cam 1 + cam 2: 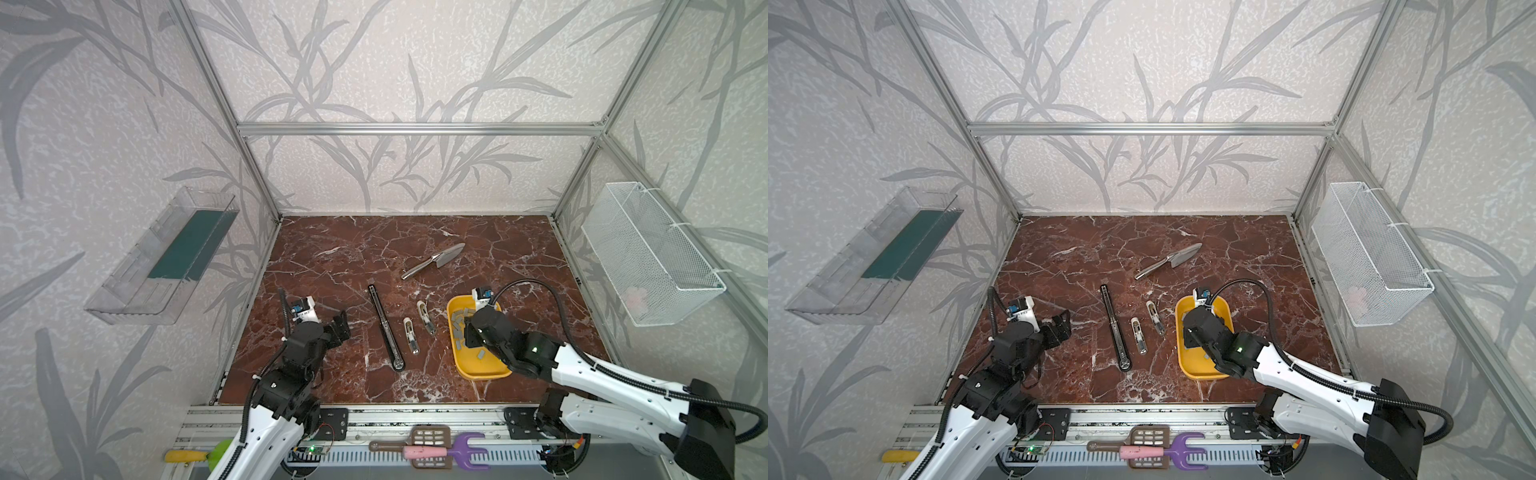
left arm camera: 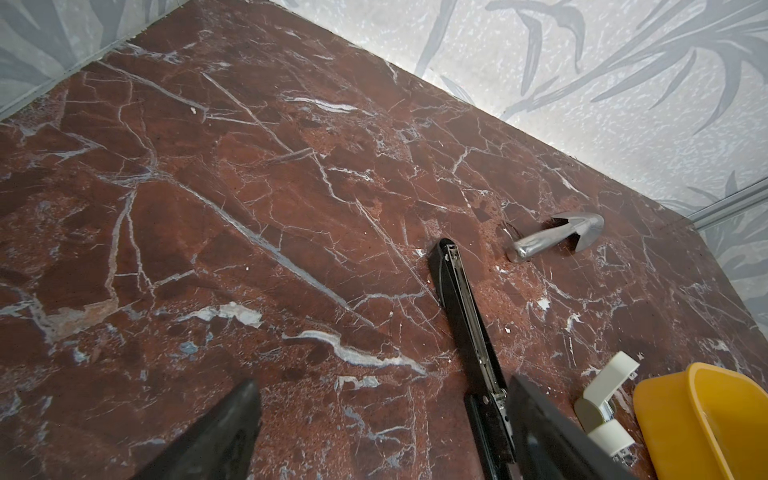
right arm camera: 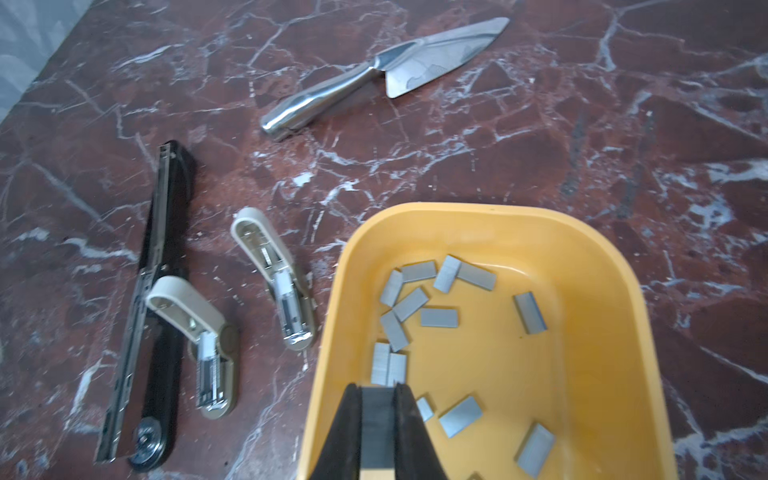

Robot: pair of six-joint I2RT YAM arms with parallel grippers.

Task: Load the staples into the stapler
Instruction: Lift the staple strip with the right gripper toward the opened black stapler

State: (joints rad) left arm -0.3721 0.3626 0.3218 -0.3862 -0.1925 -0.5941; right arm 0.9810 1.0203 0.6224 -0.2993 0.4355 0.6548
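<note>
Your right arm is nearest, reaching in from the front right with its wrist over the tray. Your left arm comes in from the front left. The right fingers are clenched tight, with their tips well above the tray floor. A strip seems to be pinched between them. The left fingers are spread wide and grasp nothing. They hang over bare table, just left of the black stapler.

The table is red-brown marble with white veins. On its right side sits the yellow tray, with its long side running front to back. The black stapler lies flat near the middle, long and thin, with its metal rail showing. Behind it and well apart lies a steel server, its blade towards the back right.

Between the black stapler and the tray lie two small staplers, both flipped open. One is just beside the black stapler, and the other is nearer the tray.

The other staples are all in the tray. There are over a dozen short grey strips scattered loose on its floor, some touching, and most are towards the side nearest the small staplers.
</note>
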